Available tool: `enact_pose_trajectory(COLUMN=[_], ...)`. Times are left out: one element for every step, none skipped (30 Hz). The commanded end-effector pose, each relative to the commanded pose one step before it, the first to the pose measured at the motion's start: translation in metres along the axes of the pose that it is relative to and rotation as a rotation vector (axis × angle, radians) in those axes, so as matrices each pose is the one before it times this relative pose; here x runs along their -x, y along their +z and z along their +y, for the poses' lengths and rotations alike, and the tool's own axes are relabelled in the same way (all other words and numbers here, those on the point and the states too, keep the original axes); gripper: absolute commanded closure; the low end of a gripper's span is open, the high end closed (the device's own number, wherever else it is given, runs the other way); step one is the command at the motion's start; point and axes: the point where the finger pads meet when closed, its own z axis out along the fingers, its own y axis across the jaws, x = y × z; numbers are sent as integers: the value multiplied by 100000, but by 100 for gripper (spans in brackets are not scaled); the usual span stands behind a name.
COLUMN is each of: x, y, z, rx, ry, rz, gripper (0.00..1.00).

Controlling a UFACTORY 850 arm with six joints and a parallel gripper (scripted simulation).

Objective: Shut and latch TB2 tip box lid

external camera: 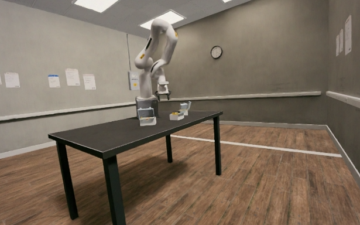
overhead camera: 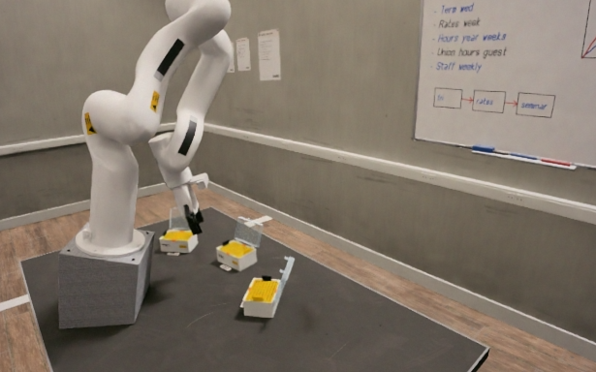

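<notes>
The gripper hangs with fingers spread wide and nothing between them, in the air on the near side of the tip box nearest the pedestal, still short of that box and its upright clear lid. Three tip boxes stand flat on the table, all lids raised: nearest box, middle box, farthest box. Which one is TB2 cannot be told; labels are too small. Beyond the farthest box the tabletop runs bare to its front edge. The arm leans toward the nearest box.
</notes>
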Motion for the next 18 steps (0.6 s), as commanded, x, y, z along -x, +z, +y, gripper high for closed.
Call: enact_pose_trajectory(x=[-26, 0, 0, 0, 130, 130, 130, 130, 130, 130, 130, 130, 130, 129, 130, 0, 0, 129], y=[2, 0, 0, 0, 482, 482, 482, 482, 482, 482, 482, 482, 482, 475, 483, 0, 0, 485], z=[-24, 0, 0, 0, 1, 1, 1, 1, 1, 1, 1, 1, 1, -3, 1, 0, 0, 1], rx=[-2488, -796, 0, 0, 1, 1, 1, 1, 1, 1, 1, 1, 1, 2, 1, 0, 0, 1], ry=[-8619, -2971, 0, 0, -1, -1, -1, -1, -1, -1, -1, -1, -1, 0, 0, 0, 0, -1], rz=[-252, 0, 0, 0, -2, -2, -1, -1, -1, -1, -1, -1, -1, -2, -1, 0, 0, -1], gripper=[0, 0, 0, 0, 0, 0, 0, 0, 0, 0, 0, 0, 0, 0, 0, 0, 0, 0])
